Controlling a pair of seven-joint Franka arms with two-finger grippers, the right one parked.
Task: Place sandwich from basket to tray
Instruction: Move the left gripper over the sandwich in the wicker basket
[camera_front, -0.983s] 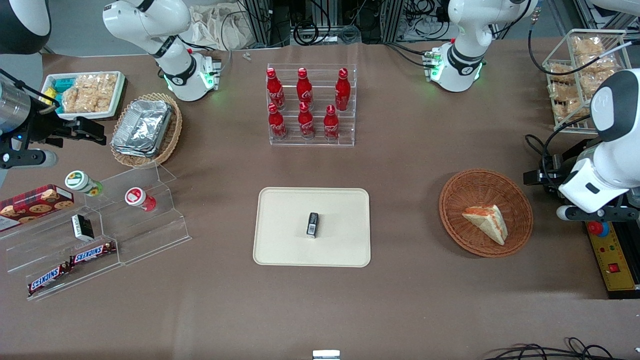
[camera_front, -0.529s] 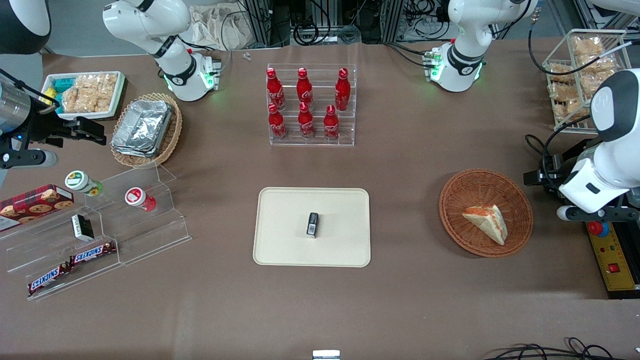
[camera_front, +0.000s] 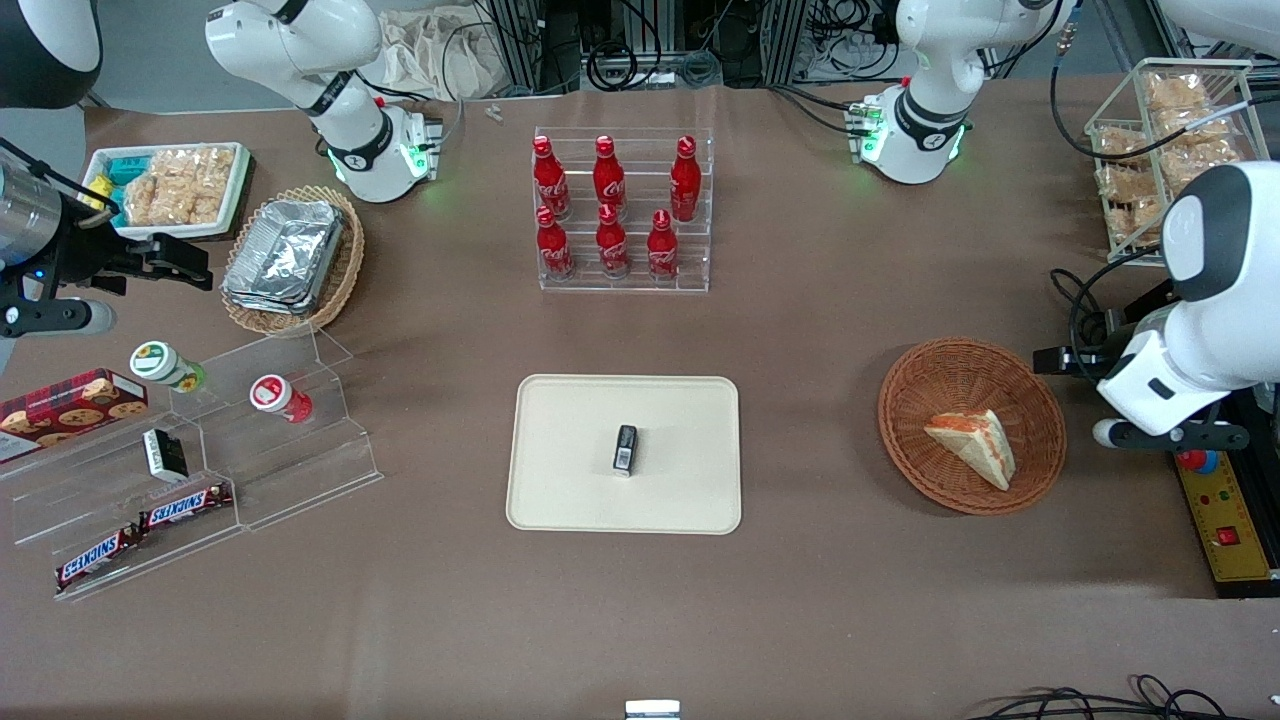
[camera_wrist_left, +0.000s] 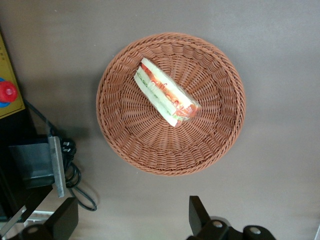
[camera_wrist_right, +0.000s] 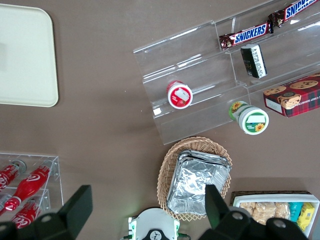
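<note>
Approach step: the gripper (camera_wrist_left: 132, 220), fingers spread wide and holding nothing, hangs above the table just outside the basket (camera_front: 905, 385) rim, toward the working arm's end. The sandwich (camera_front: 975, 444) lies in the basket near its centre; the tray (camera_front: 560, 420) carries only a small black box (camera_front: 625, 448). Next, by judgement: centre over the sandwich, descend, close across the wedge.
</note>
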